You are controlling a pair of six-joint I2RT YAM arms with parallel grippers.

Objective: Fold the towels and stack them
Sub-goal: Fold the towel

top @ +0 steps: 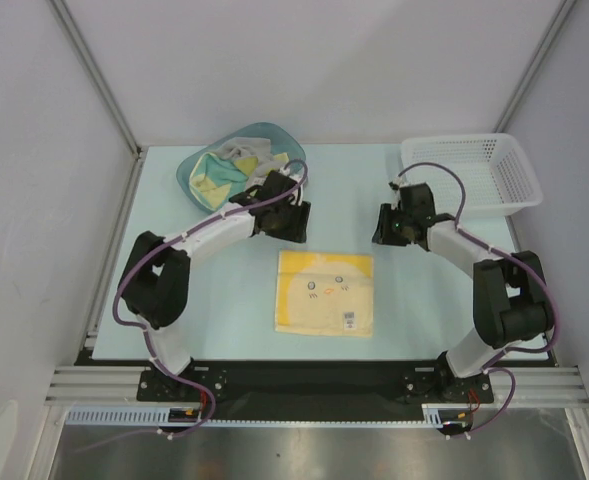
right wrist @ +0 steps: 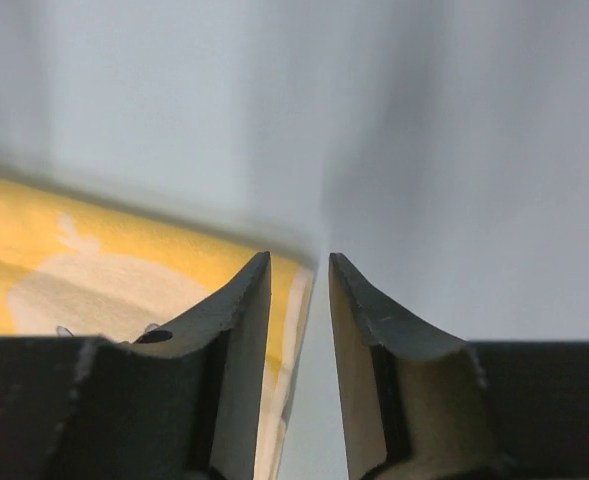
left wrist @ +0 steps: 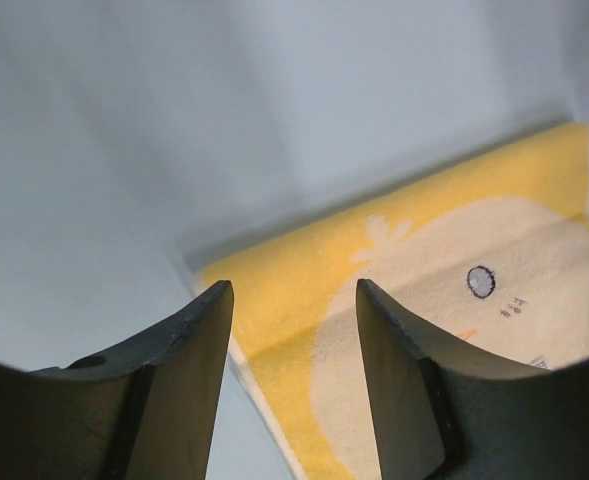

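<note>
A bright yellow towel (top: 325, 291) with a cream face print and a small white tag lies flat on the table in the middle. It shows in the left wrist view (left wrist: 414, 300) and in the right wrist view (right wrist: 94, 270). My left gripper (top: 292, 222) is open and empty, above the towel's far left corner (left wrist: 294, 290). My right gripper (top: 386, 228) is open a little and empty, above the towel's far right corner (right wrist: 301, 262). More towels (top: 224, 170), yellow, cream and teal, lie bunched in the teal tub.
The teal plastic tub (top: 188, 172) stands at the far left of the table. A white mesh basket (top: 474, 175) stands at the far right. Grey walls close in the table on three sides.
</note>
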